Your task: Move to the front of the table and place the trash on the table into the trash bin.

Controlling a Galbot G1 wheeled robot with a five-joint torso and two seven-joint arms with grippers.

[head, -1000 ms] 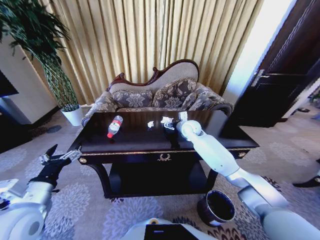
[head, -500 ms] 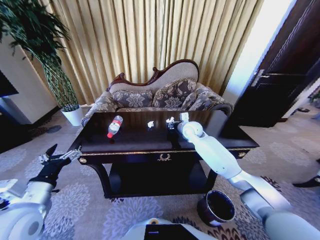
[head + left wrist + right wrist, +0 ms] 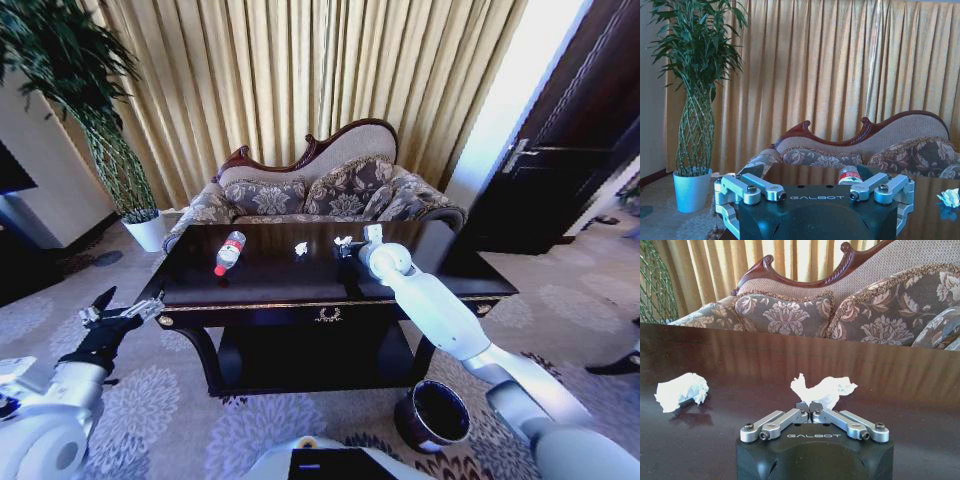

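Observation:
The dark glossy table (image 3: 270, 282) stands in front of me. On its left part lies the clear bottle (image 3: 229, 252) with a red label, seen too in the left wrist view as bottle (image 3: 850, 176). A crumpled white paper scrap (image 3: 300, 248) rests mid-table, also visible as the loose scrap (image 3: 681, 391). My right gripper (image 3: 346, 247) reaches over the tabletop, shut on a second paper scrap (image 3: 824, 389) at its fingertips. My left gripper (image 3: 112, 312) hangs open off the table's left front corner, holding nothing. The dark round trash bin (image 3: 432, 415) stands on the carpet at the table's right front.
A patterned sofa (image 3: 330, 190) stands right behind the table. A tall plant in a white pot (image 3: 148, 232) is at the far left, and a dark door (image 3: 570, 150) at the right. Carpet lies open in front of the table.
My right gripper's fingers have closed around the nearer paper scrap, bunching it up, and the arm has shifted slightly right. The left arm has held still.

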